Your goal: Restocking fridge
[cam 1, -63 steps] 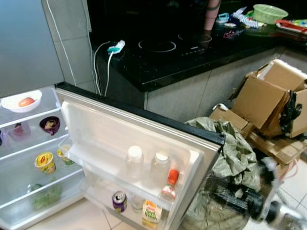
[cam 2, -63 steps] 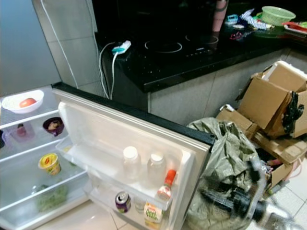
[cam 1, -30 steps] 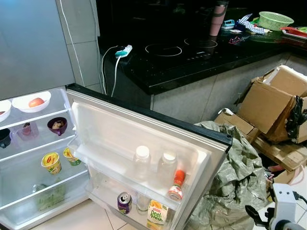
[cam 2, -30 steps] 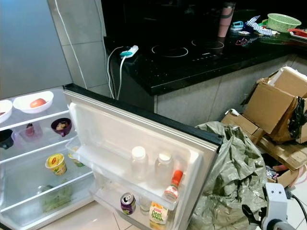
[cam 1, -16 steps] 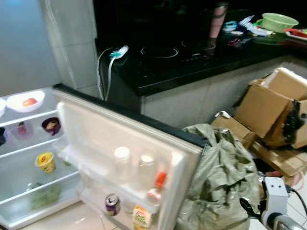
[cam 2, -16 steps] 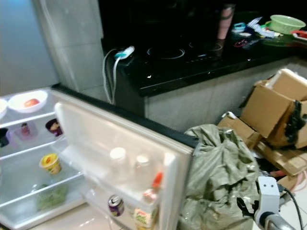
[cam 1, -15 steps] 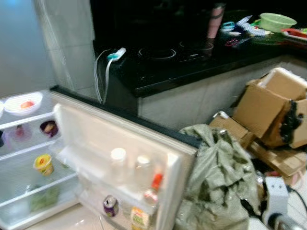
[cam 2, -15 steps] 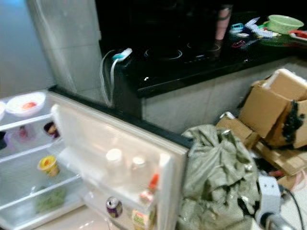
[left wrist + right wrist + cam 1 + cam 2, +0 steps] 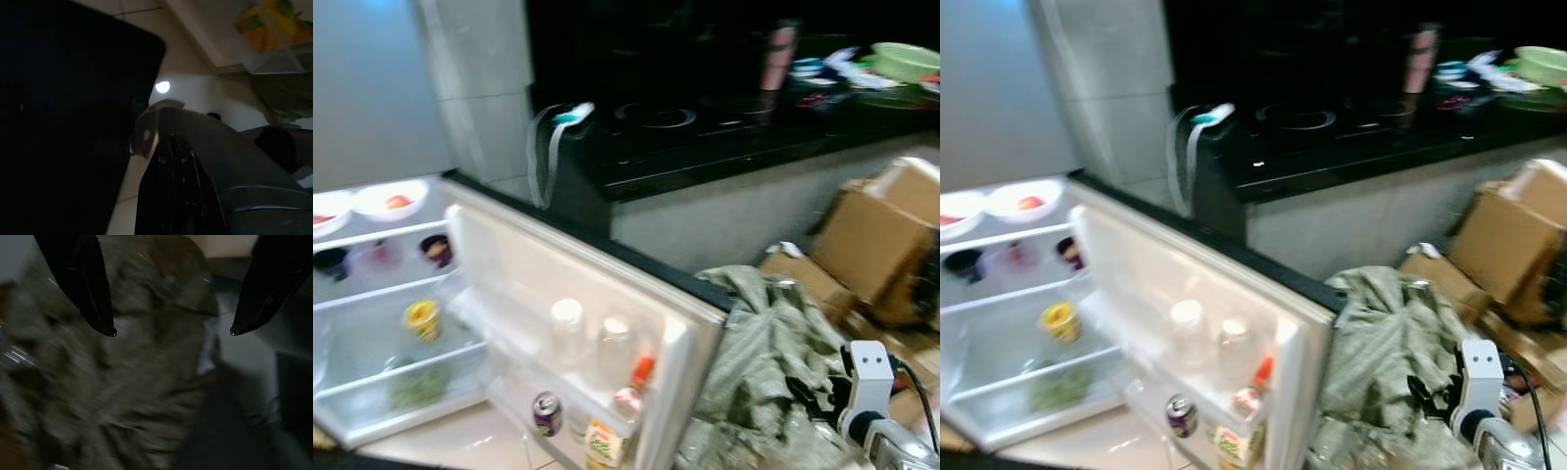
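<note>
The open fridge [image 9: 372,323] stands at the robot's left, its door [image 9: 597,284] swung wide toward a crumpled grey-green sack [image 9: 764,372] and cardboard boxes [image 9: 881,235] below the black counter [image 9: 724,137]. Two clear bottles [image 9: 566,328], a red-capped bottle [image 9: 632,390], a can [image 9: 546,413] and a juice carton [image 9: 600,443] sit in the door racks. The right gripper [image 9: 173,332] hangs over the sack, fingers [image 9: 78,279] spread wide and empty; the left gripper's [image 9: 176,191] fingers cannot be told apart in the dark.
</note>
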Robot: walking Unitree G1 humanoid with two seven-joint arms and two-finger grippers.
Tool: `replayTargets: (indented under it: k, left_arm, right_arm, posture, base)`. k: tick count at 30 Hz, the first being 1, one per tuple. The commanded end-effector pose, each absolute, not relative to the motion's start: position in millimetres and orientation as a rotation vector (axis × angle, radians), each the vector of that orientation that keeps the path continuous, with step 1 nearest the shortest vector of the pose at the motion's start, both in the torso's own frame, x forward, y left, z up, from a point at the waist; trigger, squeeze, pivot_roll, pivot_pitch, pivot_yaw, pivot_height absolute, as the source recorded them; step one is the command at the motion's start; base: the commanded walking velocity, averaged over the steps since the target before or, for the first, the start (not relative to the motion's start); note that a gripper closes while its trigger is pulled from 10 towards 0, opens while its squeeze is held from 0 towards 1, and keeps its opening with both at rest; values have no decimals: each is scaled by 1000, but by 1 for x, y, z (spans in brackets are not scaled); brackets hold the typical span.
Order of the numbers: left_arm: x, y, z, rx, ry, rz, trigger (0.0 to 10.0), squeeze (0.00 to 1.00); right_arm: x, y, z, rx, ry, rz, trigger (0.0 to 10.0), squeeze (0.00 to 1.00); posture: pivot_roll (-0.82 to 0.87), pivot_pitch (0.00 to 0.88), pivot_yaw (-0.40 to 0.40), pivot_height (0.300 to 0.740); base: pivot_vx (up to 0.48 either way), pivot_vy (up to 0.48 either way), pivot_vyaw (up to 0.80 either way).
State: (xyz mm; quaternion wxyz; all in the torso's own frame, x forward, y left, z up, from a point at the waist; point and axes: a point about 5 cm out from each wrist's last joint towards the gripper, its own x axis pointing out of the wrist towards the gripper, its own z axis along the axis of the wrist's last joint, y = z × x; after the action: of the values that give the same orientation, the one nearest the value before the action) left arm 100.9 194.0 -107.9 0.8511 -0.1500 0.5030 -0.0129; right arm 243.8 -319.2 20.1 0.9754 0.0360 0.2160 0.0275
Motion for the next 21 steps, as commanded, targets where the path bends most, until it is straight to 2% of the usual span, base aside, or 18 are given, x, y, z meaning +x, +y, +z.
replayTargets:
  k: [1, 10, 21]
  left_arm:
    - [88, 184, -113, -331, 1117, -49, 10000, 0]
    - [89, 182, -113, -335, 1117, -58, 10000, 0]
    - [90, 182, -113, -336, 1118, -59, 10000, 0]
  right_arm:
    - [244, -327, 26, 82, 398, 27, 10000, 0]
    - [247, -339, 41, 80, 337, 17, 10000, 0]
    - [246, -333, 40, 113, 320, 111, 10000, 0]
  posture:
    - [-51, 0, -53, 740]
    - [-56, 0, -55, 740]
    - [-56, 0, -52, 740]
  base:
    - [0, 0, 738]
    - [0, 0, 738]
    - [0, 0, 670]
